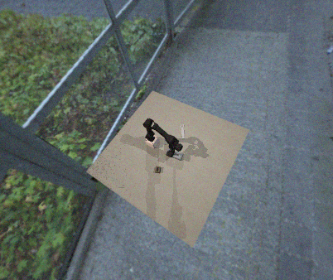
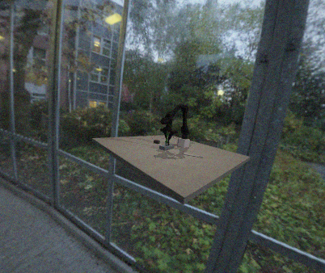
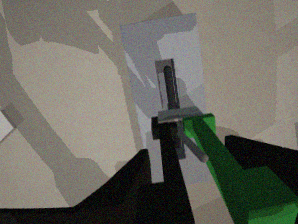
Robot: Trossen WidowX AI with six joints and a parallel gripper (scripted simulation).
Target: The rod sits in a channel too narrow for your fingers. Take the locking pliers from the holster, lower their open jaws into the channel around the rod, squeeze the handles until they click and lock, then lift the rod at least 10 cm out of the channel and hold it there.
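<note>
pliers: here they are, the green-handled locking pliers point(image 2: 166, 140) point(image 3: 220, 155), out over the channel, gripped by the handles so that a squeeze can work the jaws.

gripper: the gripper point(image 1: 178, 155) point(image 2: 168, 143) point(image 3: 186, 149) is closed on those handles, fingers part-way apart, held wide by the pliers between them.

handles: one green, the other dark, spread at the near end; whether they have clicked and locked, i cannot tell.

jaws: down at the slot, nose towards the block; how wide they stand, and whether they touch the rod, is hidden under the pliers' own head.

rod: the dark rod point(image 3: 170, 87) lies in the slot, running out ahead of the pliers' head and back beneath it, not lifted by the look of it.

block: the pale grey block point(image 1: 178, 156) point(image 2: 166, 148) point(image 3: 187, 55) sits under the pliers, its narrow channel keeping fingers out, hence the tool.

holster: a small dark box point(image 1: 158, 170) point(image 2: 156, 141) stands off to one side of the pliers, likely the holster.

next: squeeze till it locks, then straight up; a loose bite could drop the rod.
</note>
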